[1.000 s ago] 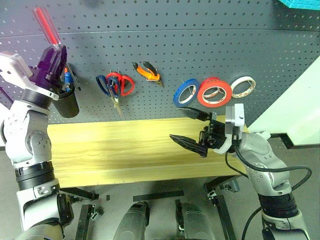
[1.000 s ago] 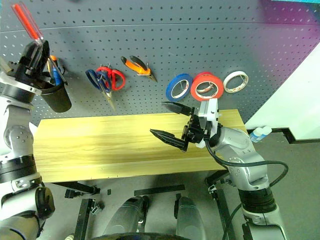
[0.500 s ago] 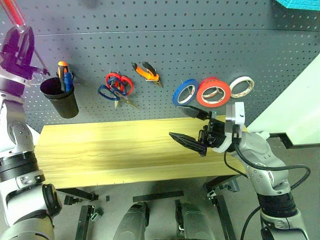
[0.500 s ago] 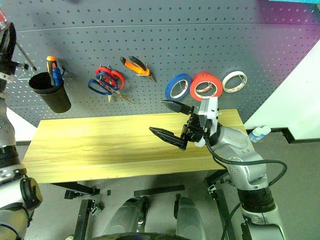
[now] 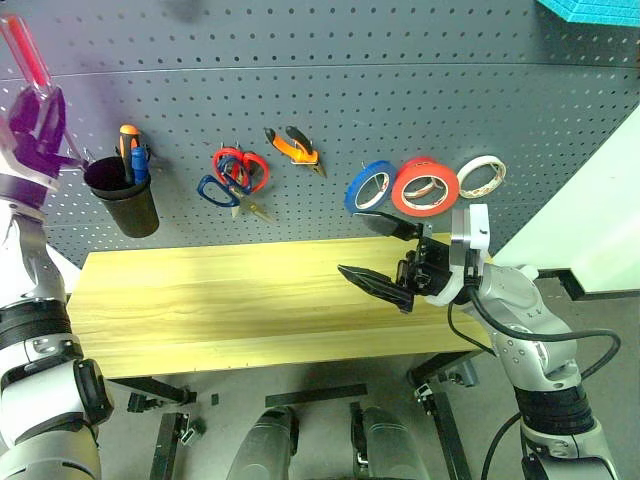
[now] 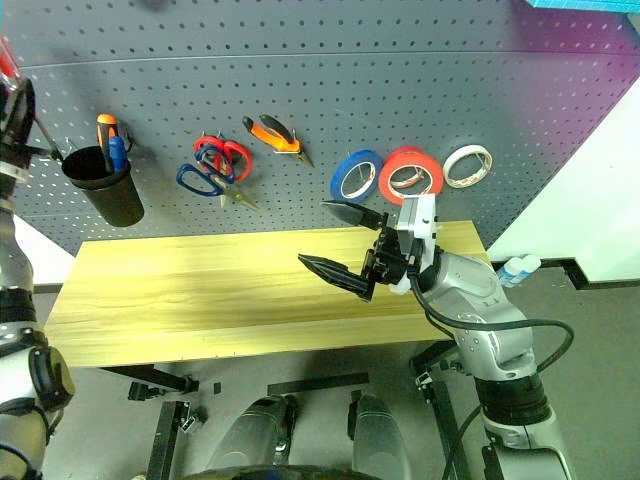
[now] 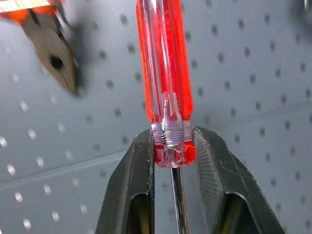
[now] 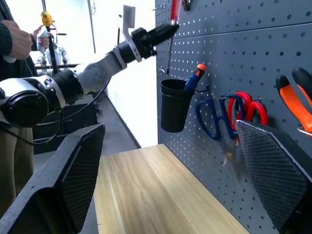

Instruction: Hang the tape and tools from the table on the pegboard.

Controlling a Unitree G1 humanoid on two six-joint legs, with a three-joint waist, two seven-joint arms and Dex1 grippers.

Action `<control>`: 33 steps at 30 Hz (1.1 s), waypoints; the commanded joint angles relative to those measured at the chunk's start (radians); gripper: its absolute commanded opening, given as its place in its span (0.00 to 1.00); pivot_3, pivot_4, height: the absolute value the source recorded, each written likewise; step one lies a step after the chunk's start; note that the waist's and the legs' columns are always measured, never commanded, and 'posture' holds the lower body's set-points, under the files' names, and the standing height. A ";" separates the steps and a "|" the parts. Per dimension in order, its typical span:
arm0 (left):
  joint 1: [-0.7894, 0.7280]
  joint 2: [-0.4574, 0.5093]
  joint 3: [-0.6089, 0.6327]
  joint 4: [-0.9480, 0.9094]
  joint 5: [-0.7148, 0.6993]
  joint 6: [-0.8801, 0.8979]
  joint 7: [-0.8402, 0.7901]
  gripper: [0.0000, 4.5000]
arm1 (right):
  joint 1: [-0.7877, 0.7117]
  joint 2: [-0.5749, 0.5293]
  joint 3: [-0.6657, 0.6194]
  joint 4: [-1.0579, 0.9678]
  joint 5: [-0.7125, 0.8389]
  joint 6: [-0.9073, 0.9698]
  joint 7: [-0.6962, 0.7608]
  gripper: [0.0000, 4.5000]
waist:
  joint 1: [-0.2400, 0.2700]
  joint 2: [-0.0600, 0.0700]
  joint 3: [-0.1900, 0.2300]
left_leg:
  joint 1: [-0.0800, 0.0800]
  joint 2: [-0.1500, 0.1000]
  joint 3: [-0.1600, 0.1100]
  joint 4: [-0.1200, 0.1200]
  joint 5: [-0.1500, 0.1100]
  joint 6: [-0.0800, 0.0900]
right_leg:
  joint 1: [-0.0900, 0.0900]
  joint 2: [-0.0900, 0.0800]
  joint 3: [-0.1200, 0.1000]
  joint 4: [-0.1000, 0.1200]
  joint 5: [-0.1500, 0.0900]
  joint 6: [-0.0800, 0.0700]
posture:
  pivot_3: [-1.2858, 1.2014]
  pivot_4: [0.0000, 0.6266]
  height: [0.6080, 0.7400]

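Nearest, the right claw (image 5: 385, 252) hung spread and empty over the bare surface (image 5: 230, 300), at about four o'clock in the head view. Far off at ten o'clock, before the pegboard (image 5: 400, 90), the left claw (image 7: 171, 146) pinched the screwdriver (image 7: 165, 83) at the handle's base, above the black cup (image 5: 125, 200). The screwdriver looked light and stiff, its glossy handle likely slippery, so that collar hold seemed sound.

Right arm (image 5: 520, 320): rounded silver-grey shell segments, black ribbed collar at the joint below the elbow, black cable looping off the forearm. White angular wrist block. Right gripper (image 5: 385, 255): two black, pointed, flat fingers with cross-hatched inner pads (image 8: 265, 168). Left arm (image 5: 35, 330): same grey shells, black joint rings; purple-tinted housing behind the left gripper (image 7: 170, 161).
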 commanded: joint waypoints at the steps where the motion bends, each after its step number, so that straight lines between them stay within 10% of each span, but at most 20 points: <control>1: -0.018 0.006 0.002 0.018 0.000 -0.044 -0.016 0.17 | -0.003 0.001 -0.018 -0.039 0.019 -0.010 -0.001 1.00 | -0.001 0.000 -0.001 | 0.000 0.000 0.000 0.000 0.000 0.000 | 0.000 0.000 0.000 0.000 0.000 0.000 | 0.52 0.16 1.00; 10: -0.010 -0.011 -0.004 0.040 -0.017 -0.031 -0.029 0.17 | -0.001 -0.003 -0.022 -0.040 0.020 -0.008 -0.002 1.00 | -0.001 -0.002 -0.003 | 0.000 0.000 0.000 0.002 0.000 0.000 | 0.000 0.000 0.000 0.002 0.000 0.000 | 0.52 0.16 1.00; 20: 0.006 -0.017 -0.007 0.033 -0.017 -0.030 -0.020 0.95 | -0.010 -0.001 -0.014 -0.029 0.013 -0.010 -0.001 1.00 | -0.003 -0.001 -0.006 | 0.000 0.000 0.000 0.008 0.000 0.000 | 0.001 0.001 0.000 0.005 0.001 0.000 | 0.52 0.15 1.00; 33: 0.159 -0.049 -0.036 -0.400 -0.209 0.276 -0.118 0.95 | 0.007 -0.018 -0.028 -0.031 0.004 -0.016 -0.002 1.00 | -0.008 -0.001 -0.008 | 0.005 0.001 -0.001 0.012 0.000 0.000 | 0.008 0.001 0.000 0.006 0.003 0.000 | 0.52 0.15 1.00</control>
